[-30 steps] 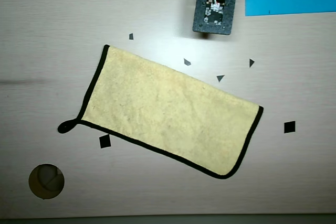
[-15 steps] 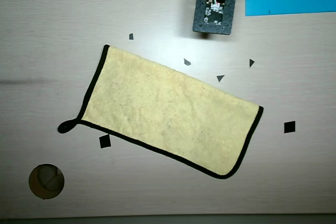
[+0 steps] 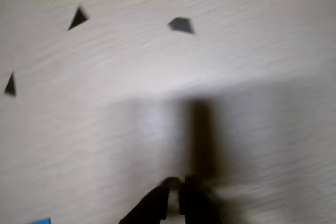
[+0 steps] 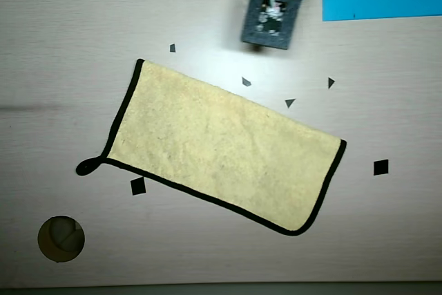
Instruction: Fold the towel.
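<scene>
Tool (image 3: 175, 183) tips pressed together, holding nothing, hanging over bare bench (image 4: 62, 46). My arm just swung a bit left in the overhead view, so I guess I'm starting toward the towel (image 4: 221, 146). It hasn't budged, lying flat and slanted mid-bench, well apart from me.

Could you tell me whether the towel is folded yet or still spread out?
Cannot tell for certain: the towel lies flat on the table, its top edge without black binding, perhaps a fold. The gripper is clear of it.
</scene>
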Robot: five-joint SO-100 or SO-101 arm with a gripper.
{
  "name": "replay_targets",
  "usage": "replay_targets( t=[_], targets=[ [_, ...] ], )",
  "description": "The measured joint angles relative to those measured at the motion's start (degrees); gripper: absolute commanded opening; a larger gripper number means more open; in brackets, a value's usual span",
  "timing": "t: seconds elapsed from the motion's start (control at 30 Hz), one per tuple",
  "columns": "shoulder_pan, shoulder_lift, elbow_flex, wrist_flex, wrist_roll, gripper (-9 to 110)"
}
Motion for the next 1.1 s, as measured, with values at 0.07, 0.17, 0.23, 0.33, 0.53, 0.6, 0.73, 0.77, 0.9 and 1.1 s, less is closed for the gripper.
replay_targets(
  t=[0.07, 0.17, 0.23, 0.33, 0.53, 0.6, 0.73, 0.77, 0.9, 1.1],
  targets=[
    [4.5, -6.7, -3.3, -5.5, 5.3, 0],
    [11.7, -19.2, -8.8, -10.6, 14.2, 2],
    [15.8, -26.8, -13.7, -12.2, 20.3, 3],
    [21.7, -37.3, -21.8, -13.5, 28.7, 8],
    [27.1, -54.3, -36.3, -14.4, 49.5, 17],
    [26.9, -57.3, -38.9, -16.0, 55.4, 18],
    [27.2, -63.7, -43.3, -20.6, 63.3, 18],
    [27.3, -65.6, -44.5, -22.1, 65.0, 19],
    [29.4, -73.8, -49.7, -27.1, 69.8, 18],
    [32.3, -82.3, -53.5, -33.9, 69.9, 17]
  ],
)
